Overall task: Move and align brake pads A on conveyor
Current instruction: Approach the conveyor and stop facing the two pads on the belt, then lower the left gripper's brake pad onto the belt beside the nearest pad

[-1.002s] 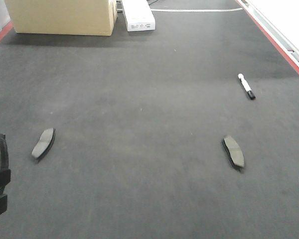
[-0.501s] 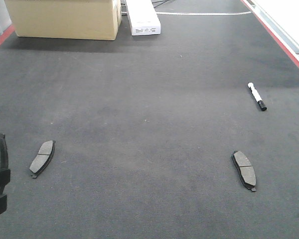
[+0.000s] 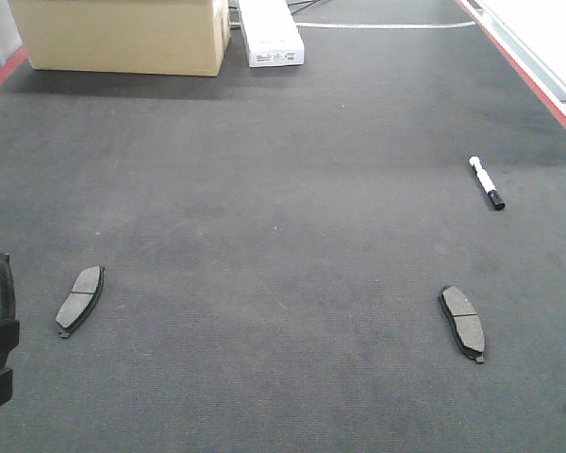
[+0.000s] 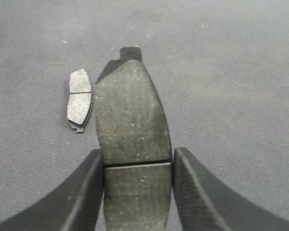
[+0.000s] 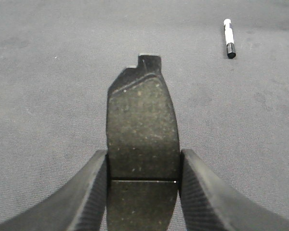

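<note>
Left wrist view: left pincer (image 4: 137, 192) is clamping a brake pad (image 4: 132, 139) by its long edges, tab end pointing away, groove sitting level with the fingertips. Just beyond and to the left of the held pad, a second pad (image 4: 80, 100) is lying flat on the conveyor (image 4: 231, 72), well clear of the pincer. Right wrist view: right pincer (image 5: 142, 195) is closing on another pad (image 5: 142, 139) in the same manner, tab outward, held above the belt. A white marker pen (image 5: 228, 38) with a black cap is lying farther out to the right. Exterior front-facing view: both arms are showing only as dark edges at the bottom corners. Nearest on the belt, two pads are resting flat, one left (image 3: 80, 299), one right (image 3: 462, 322), well apart. Farther back, a cardboard box (image 3: 123, 36) and a white carton (image 3: 270, 32) are sitting at the far end.
</note>
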### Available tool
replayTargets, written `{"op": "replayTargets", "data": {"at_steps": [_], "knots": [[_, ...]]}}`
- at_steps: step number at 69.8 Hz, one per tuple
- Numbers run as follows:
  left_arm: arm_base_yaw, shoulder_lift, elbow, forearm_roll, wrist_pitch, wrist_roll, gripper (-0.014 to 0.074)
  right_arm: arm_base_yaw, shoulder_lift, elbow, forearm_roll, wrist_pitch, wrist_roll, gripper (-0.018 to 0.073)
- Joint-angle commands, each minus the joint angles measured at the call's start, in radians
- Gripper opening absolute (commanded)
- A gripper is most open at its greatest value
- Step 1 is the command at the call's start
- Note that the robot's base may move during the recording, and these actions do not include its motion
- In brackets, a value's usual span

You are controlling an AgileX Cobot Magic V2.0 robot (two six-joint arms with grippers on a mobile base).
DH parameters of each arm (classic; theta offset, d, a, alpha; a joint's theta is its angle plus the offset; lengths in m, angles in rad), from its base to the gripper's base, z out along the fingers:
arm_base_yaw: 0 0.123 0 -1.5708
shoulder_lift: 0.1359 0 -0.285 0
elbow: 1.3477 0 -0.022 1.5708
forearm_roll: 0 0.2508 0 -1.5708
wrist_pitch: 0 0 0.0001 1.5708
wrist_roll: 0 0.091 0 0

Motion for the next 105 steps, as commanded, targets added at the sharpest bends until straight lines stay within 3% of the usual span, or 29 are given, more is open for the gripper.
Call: {"op": "replayTargets", "data": {"at_steps": [1, 51, 83, 105], "knots": [[-0.002, -0.005, -0.028, 0.018, -0.072, -0.011, -0.0008, -0.004, 0.001, -0.03, -0.012, -0.09, -0.005, -0.0002], [-0.002, 0.035, -0.082, 0.011, -0.114, 0.007, -0.0006, -0.004, 0.001, -0.03, -0.012, -0.09, -0.005, -0.0002], [-0.002, 0.551, -0.407, -0.05, -0.103, 0.011, 0.0006, -0.004, 0.001, -0.03, -0.012, -0.09, -0.005, -0.0002], [-0.002, 0.871, -0.545, -0.193, -0.067, 0.054, 0.0017, -0.004, 0.001, -0.03, -0.012, -0.09, -0.005, -0.0002]]}}
